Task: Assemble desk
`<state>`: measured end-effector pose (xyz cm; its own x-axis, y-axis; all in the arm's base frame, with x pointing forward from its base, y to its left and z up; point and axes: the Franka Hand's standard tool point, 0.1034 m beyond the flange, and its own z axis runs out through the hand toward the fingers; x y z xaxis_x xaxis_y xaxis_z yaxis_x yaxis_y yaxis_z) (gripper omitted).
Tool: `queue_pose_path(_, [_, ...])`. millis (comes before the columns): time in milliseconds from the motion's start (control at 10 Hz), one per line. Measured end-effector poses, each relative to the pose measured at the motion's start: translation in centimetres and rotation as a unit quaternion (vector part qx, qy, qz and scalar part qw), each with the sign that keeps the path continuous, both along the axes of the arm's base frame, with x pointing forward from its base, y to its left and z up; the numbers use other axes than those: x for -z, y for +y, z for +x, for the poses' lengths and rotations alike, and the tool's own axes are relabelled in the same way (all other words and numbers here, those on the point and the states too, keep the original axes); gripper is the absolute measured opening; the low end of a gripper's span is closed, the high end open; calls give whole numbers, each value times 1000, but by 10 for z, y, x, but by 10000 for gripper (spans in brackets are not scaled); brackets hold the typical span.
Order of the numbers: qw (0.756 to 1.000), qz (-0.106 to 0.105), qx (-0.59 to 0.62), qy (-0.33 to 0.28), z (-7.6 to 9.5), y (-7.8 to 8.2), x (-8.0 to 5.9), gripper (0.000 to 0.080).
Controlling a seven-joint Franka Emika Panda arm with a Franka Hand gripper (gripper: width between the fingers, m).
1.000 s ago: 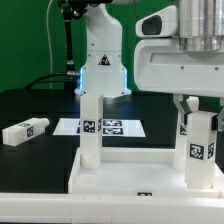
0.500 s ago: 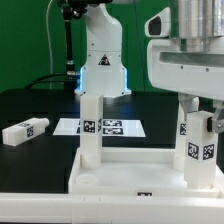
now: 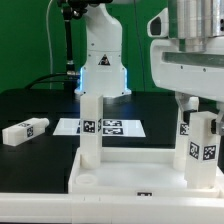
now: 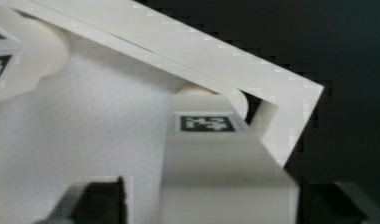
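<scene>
The tabletop (image 3: 135, 176) lies sockets-up on the counter (image 3: 35, 165). The first leg (image 3: 91, 125) stands in its corner on the exterior view's left, and the second leg (image 3: 200, 145) in the corner on the right. The jaws straddle the second leg, apart and apparently clear of both faces. Withdraw straight up; sideways drag may unseat it.

Landmark is the tabletop (image 3: 130, 161): the left leg (image 3: 91, 125) stands upright on its far corner at the exterior view's left, the right leg (image 3: 198, 140) upright at its far right corner; the loose leg (image 3: 25, 130) lies on the table (image 3: 35, 105) well to its left; the marker board (image 3: 104, 127) lies just behind it
</scene>
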<state>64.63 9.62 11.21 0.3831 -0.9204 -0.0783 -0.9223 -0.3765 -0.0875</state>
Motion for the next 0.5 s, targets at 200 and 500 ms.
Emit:
queue_pose_path(200, [997,-10,-78,-4,-1,0,1,634])
queue_pose_path(500, [975,-24,-221,-15,-3,3,2,649])
